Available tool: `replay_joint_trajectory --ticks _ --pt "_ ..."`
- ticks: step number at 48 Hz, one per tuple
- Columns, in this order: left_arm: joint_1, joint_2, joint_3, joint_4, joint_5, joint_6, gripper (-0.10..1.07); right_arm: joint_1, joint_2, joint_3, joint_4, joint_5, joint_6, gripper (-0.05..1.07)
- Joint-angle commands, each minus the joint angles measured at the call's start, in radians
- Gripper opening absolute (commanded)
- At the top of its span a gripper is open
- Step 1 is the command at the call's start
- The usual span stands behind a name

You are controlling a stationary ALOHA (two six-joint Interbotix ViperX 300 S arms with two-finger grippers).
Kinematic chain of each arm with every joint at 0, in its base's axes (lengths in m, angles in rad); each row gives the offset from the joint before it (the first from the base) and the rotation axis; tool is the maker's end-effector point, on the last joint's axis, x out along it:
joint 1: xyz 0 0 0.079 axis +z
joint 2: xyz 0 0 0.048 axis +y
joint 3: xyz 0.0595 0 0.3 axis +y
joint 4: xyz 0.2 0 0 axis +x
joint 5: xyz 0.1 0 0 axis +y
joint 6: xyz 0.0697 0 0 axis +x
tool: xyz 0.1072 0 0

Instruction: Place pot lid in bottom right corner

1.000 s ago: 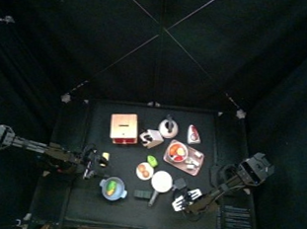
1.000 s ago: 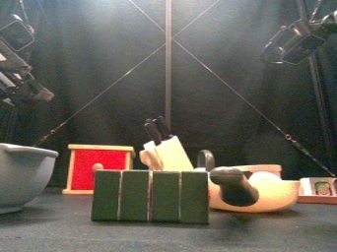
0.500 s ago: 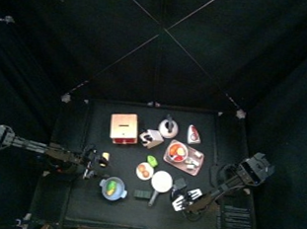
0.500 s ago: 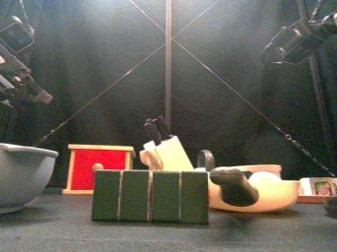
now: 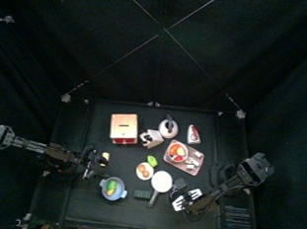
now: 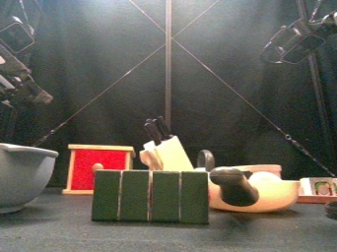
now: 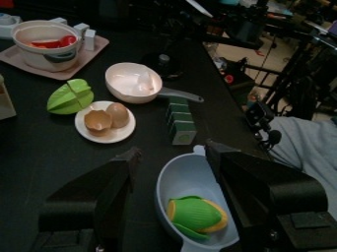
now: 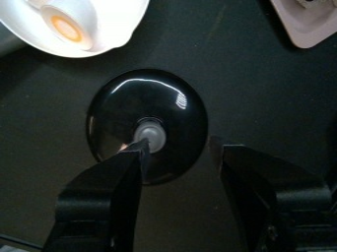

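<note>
The pot lid (image 8: 145,128), a glossy black disc with a small grey knob at its centre, lies flat on the black counter (image 8: 250,94) directly beneath the right end effector (image 8: 178,162). That end effector's jaws are spread apart on either side of the lid's lower edge, gripping nothing. In the top view the right end effector (image 5: 201,202) hangs low over the front right part of the counter, and the lid itself cannot be made out there. Just beyond the lid in the right wrist view sits a pale ladle-like bowl (image 8: 66,25) with an orange spot inside it.

The left end effector (image 7: 168,197) hovers with its jaws released and apart above a grey-blue bowl (image 7: 184,192) that holds a yellow-green item (image 7: 195,215). Near the bowl stand a row of dark green blocks (image 7: 182,120), a white plate (image 7: 102,123) with two brown egg-like pieces, a green leaf-shaped item (image 7: 71,96) and a white frying pan with a grey handle.
</note>
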Motion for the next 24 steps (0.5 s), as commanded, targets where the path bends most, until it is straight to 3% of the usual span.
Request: replay_joint_trajectory --ticks 1,12,24 --pt "0.002 0.003 -0.011 -0.002 -0.003 0.002 0.91 -0.011 -0.015 -0.031 -0.012 -0.003 -0.002 0.86" --pt "0.002 0.003 -0.011 -0.002 -0.003 0.002 0.91 -0.078 -0.048 -0.031 -0.100 -0.003 -0.020 0.86" --pt "0.005 0.003 -0.011 -0.011 -0.003 0.000 0.91 -0.268 -0.104 -0.034 -0.291 -0.003 -0.081 0.86"
